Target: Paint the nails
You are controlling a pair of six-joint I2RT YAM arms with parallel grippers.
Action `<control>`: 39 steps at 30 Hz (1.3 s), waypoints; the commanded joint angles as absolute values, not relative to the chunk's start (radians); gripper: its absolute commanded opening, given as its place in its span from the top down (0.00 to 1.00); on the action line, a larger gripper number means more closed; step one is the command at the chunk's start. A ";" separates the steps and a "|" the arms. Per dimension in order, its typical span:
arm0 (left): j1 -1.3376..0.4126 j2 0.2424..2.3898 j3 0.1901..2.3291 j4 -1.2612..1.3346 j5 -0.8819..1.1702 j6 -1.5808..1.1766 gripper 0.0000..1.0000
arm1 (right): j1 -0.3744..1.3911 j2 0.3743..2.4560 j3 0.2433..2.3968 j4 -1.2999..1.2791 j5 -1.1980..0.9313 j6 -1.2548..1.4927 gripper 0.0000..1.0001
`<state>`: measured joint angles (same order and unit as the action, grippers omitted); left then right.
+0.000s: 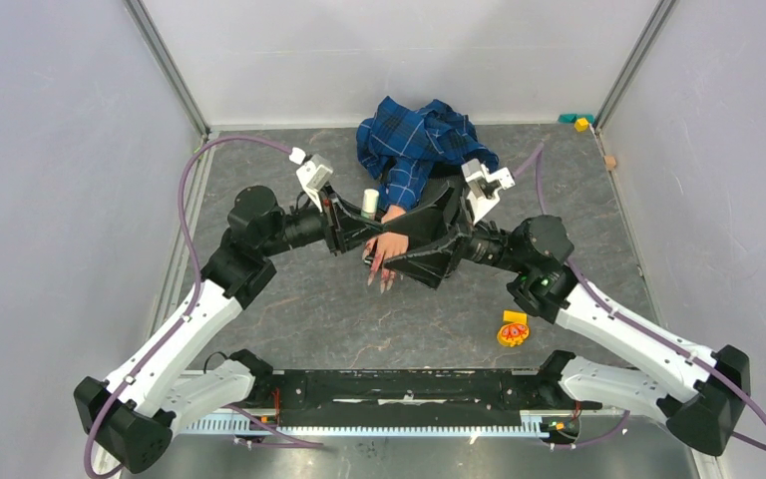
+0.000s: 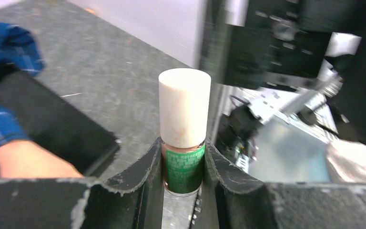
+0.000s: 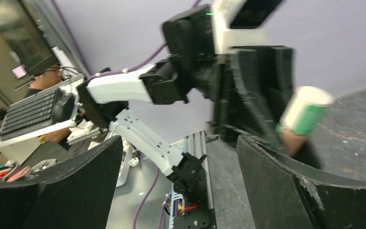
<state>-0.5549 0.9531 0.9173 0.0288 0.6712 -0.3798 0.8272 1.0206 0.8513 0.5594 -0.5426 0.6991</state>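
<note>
The mannequin hand [image 1: 391, 242] with a blue plaid sleeve [image 1: 414, 140] lies mid-table. Its long pink-red nails [image 1: 380, 281] point toward the near edge. My left gripper [image 1: 362, 224] is shut on a nail polish bottle [image 1: 369, 203] with a white cap and green label, held upright just left of the hand. In the left wrist view the bottle [image 2: 184, 164] sits between the jaws of the left gripper [image 2: 184, 177], with the hand [image 2: 26, 160] at the left. My right gripper [image 1: 396, 242] is open and empty, its jaws high above the hand. In the right wrist view the right gripper [image 3: 181, 183] is wide open, with the bottle [image 3: 306, 114] blurred beyond.
An orange and yellow object [image 1: 512, 329] lies on the table right of centre, near the right arm. Small coloured blocks [image 1: 580, 122] sit at the back right corner. Grey walls close the table on three sides.
</note>
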 commanded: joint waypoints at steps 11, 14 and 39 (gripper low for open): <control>-0.502 0.939 0.931 -0.020 0.522 -0.374 0.98 | 0.750 0.935 0.816 0.501 -0.581 0.650 0.02; -0.502 0.929 0.927 -0.016 0.530 -0.367 0.98 | 0.715 0.932 0.801 0.493 -0.581 0.642 0.02; -0.549 0.984 0.904 0.170 0.848 -0.462 0.98 | 0.693 1.159 0.875 0.878 -0.629 0.854 0.02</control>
